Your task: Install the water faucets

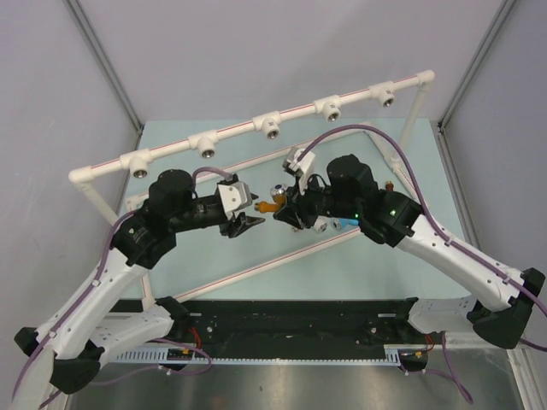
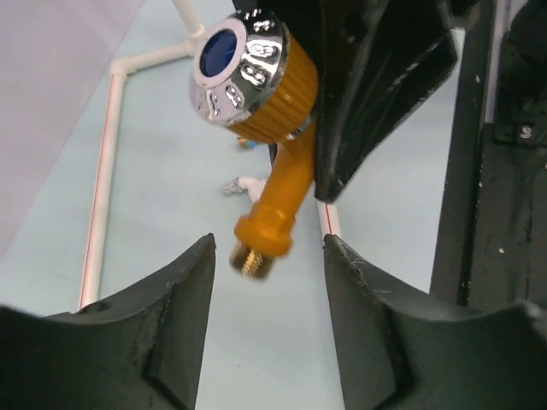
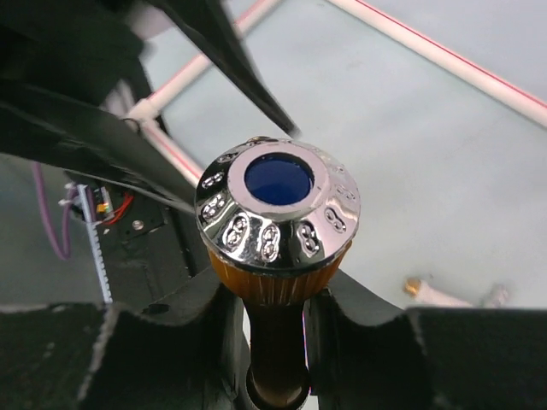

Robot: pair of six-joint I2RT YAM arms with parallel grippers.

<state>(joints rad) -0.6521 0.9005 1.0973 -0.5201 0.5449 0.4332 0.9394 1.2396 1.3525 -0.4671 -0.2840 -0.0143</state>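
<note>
While my right pincer (image 3: 275, 318) clenches the chrome-capped orange plastic faucet (image 2: 289, 175) and my left pincer (image 2: 267, 249) stands released around its thread, I should withdraw the left straight, touching nothing.

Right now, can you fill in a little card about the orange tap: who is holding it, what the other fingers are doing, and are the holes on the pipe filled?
faucet: orange faucet, shiny silver cap with a blue middle
held by: right fingers, shut on its orange stem just under the cap
other arm: left fingers open, one on each side of the threaded end, not touching it
where: in the air above the table, between the two arms
pipe sockets: five on the top rail, all empty
installed: not yet
</note>
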